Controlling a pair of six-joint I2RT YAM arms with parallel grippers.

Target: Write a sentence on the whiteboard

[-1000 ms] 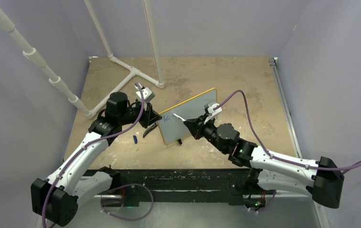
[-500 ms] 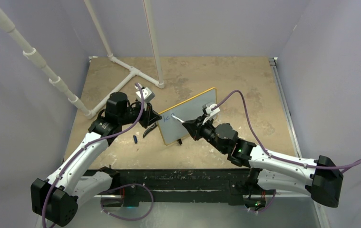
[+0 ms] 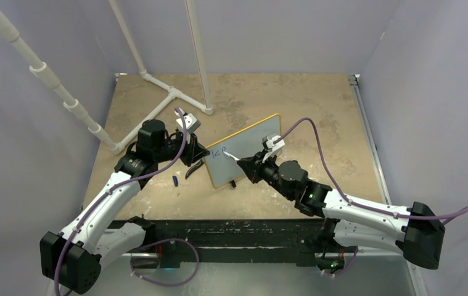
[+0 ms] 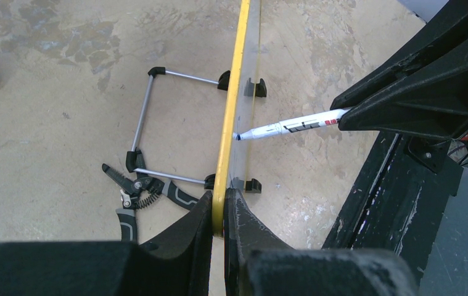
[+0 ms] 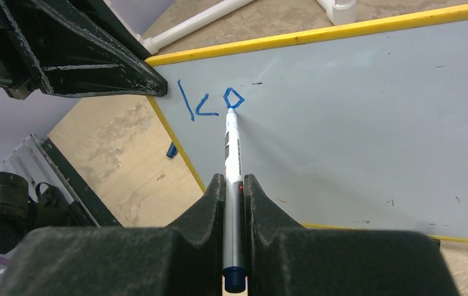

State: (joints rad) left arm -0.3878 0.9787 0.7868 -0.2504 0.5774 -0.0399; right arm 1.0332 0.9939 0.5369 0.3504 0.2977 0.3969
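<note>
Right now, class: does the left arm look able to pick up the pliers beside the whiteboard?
Probably not yet. The left gripper is shut on the yellow edge of the whiteboard, so its jaws are taken. The pliers lie close by on the table, so letting go would likely free the way.

The stained tan table [image 3: 317, 105] carries the whiteboard [image 3: 253, 139], which stands on black feet [image 4: 256, 88] and a wire stand [image 4: 148, 120]. Just left of the board lie spring pliers [image 4: 134, 192] and a small blue cap [image 3: 175, 180]. White PVC piping [image 3: 151, 115] rests at the far left.
</note>
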